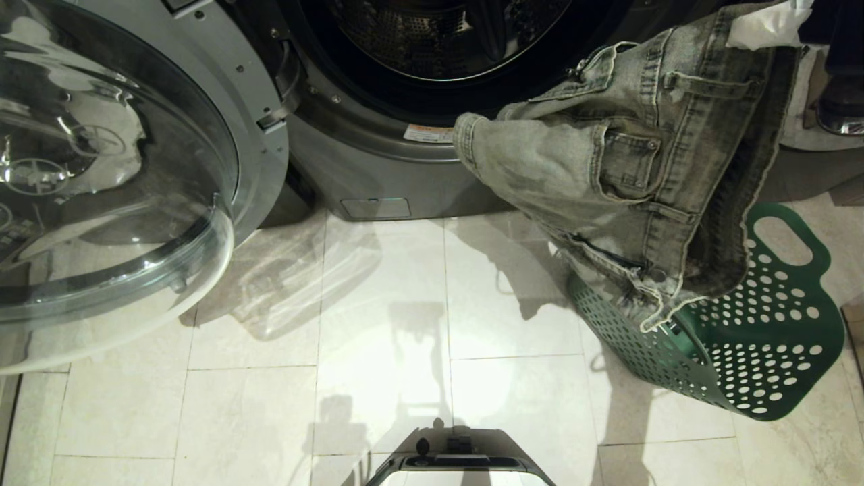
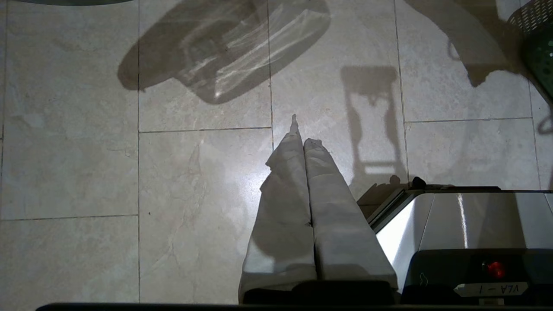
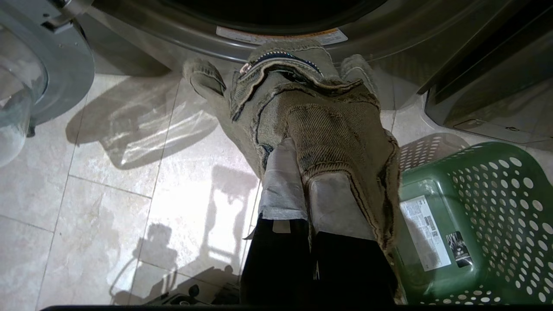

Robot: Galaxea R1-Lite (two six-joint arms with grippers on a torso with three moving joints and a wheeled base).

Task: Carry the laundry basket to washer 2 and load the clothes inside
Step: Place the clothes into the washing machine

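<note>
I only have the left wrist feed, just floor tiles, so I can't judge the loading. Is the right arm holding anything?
Observer: Yes. The right gripper is shut on a denim garment, which hangs in front of the washer and is not yet inside.
Operator: Is the washer door open?
Observer: Yes. The glass door is swung wide to the robot's left, and the drum is exposed.
Operator: Is anything left in the basket?
Observer: The right wrist view shows only a label on the green basket's floor. The garment hides the rest.
</note>
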